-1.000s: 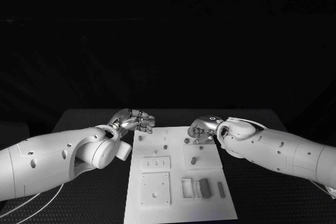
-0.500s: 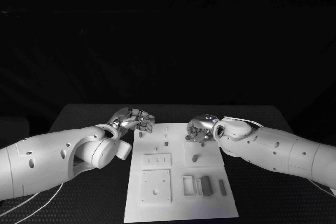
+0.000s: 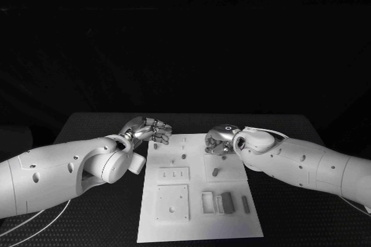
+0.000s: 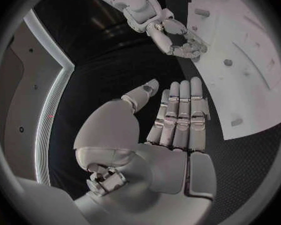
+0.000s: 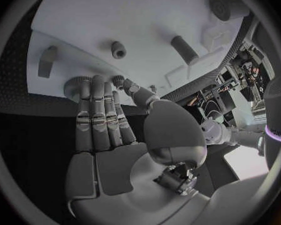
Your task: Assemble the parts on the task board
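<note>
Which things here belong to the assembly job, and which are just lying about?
Job: task board; grey parts on it, such as the upright peg; left hand; right hand, its fingers reaching a knurled part.
Lying about: black table.

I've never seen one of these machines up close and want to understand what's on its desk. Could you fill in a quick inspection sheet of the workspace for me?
Surface: black table with a dotted texture, dark all round.
Job's things: white task board lies in the middle; small grey parts lie near its right side, and short pegs stand further up.
Clutter: nothing seen.
Hands: left hand sits at the board's far left corner, fingers extended together and holding nothing; right hand sits at the far right edge, fingertips near a knurled round part; whether they touch it cannot be told.
Cables: thin white cables run under the left arm.
Surroundings: blackness beyond the table.
</note>
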You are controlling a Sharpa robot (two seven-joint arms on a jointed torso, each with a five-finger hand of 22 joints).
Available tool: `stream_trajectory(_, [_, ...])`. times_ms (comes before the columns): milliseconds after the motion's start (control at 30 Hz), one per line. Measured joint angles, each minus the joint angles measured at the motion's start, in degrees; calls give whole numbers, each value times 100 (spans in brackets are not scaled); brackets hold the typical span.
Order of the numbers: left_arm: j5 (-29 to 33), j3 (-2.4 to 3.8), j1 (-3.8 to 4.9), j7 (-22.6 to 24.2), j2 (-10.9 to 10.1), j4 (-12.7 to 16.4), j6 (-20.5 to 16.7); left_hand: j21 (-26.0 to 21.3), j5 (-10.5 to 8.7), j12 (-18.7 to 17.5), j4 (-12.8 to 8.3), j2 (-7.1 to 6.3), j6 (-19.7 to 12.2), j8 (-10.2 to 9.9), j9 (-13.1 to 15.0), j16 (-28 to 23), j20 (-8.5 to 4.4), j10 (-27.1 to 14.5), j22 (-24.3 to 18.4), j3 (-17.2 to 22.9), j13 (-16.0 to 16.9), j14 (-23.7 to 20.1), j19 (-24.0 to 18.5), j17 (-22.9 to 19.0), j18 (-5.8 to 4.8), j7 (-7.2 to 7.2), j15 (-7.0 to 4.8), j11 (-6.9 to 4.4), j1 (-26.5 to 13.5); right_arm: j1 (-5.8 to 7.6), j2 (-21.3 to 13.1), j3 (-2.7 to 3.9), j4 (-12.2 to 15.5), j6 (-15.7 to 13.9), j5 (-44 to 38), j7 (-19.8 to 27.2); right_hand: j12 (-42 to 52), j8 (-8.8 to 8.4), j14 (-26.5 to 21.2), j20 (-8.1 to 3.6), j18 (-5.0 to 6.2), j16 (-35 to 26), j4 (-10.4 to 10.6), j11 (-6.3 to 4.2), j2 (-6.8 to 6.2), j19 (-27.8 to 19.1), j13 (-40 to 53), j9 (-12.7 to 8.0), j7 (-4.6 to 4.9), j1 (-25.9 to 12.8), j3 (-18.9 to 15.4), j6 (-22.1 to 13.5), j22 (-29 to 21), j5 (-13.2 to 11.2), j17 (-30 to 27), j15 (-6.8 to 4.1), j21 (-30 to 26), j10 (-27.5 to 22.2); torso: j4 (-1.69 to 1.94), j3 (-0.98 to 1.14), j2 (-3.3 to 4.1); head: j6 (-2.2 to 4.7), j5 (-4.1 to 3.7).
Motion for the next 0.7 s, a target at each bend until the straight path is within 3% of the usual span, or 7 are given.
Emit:
stream_trajectory(33, [0,0,0,0,0,-1,0,0,0,-14,0,0,0,0,0,0,0,0,0,0,0,0,0,0,0,0,0,0,0,0,1,0,8,4,-15,-9,-61,-56,86,-21,41,63,0,7,-11,83,-28,-22,4,11,0,-94,-1,0,38,-7,56,-81,-1,0,1,-3,-1])
stream_trajectory(100, [3,0,0,-1,0,-4,0,0,0,-14,0,0,0,-25,-6,0,5,0,5,0,0,0,-5,0,-1,0,0,0,0,0,-5,-1,43,2,-50,-34,-158,-190,202,-62,84,170,0,45,-198,203,-80,-73,-56,65,0,-332,-1,0,113,3,150,-224,-3,0,2,-14,-1])
stream_trajectory(200, [11,0,0,-2,-2,-11,0,0,0,-14,0,0,-11,-25,-7,0,21,-21,6,0,-1,0,-21,7,-1,11,0,21,0,0,-28,-2,93,-33,-122,-86,-298,-394,239,-112,85,236,1,104,-657,253,-146,-130,-99,91,-101,-727,-1,0,184,19,220,-402,-6,1,2,-18,5])
stream_trajectory(267, [15,0,0,-2,-5,-22,0,0,0,-41,0,0,-21,-25,-8,-5,21,-21,6,0,-1,0,-21,8,-2,21,0,21,0,0,-42,-2,97,-63,-172,-120,-416,-446,237,-94,89,258,17,161,-889,294,-194,-139,-171,72,-128,-868,-1,0,215,86,241,-567,-7,2,2,-20,9])
stream_trajectory(367, [21,0,1,-2,-7,-40,0,0,0,-41,0,0,-21,-44,-14,-22,21,-21,12,0,-1,0,-21,15,-2,21,0,21,0,0,-53,-2,105,-73,-227,-151,-508,-439,207,-101,92,314,151,219,-1137,303,-206,-80,-196,46,5,-910,-1,0,281,133,275,-660,-10,3,2,-21,13])
stream_trajectory(500, [30,0,1,-2,-10,-55,-1,0,0,-68,0,0,-21,-46,-14,-22,20,-21,12,0,-1,0,-21,15,-3,21,0,21,0,0,-43,-2,131,-72,-277,-163,-473,-232,238,-143,92,425,183,146,-1130,386,-166,44,-143,51,88,-642,-1,0,359,104,377,-541,-10,2,2,-17,15])
stream_trajectory(700, [42,0,1,-2,-10,-59,-1,0,0,-74,0,0,-21,-45,-14,-22,20,-42,11,0,-1,0,-21,20,-4,21,0,41,0,-1,-31,-4,138,-74,-321,-163,-275,96,421,-219,79,644,71,11,-844,512,-78,171,-55,73,56,6,-2,0,522,-17,608,-84,-11,4,5,-15,19])
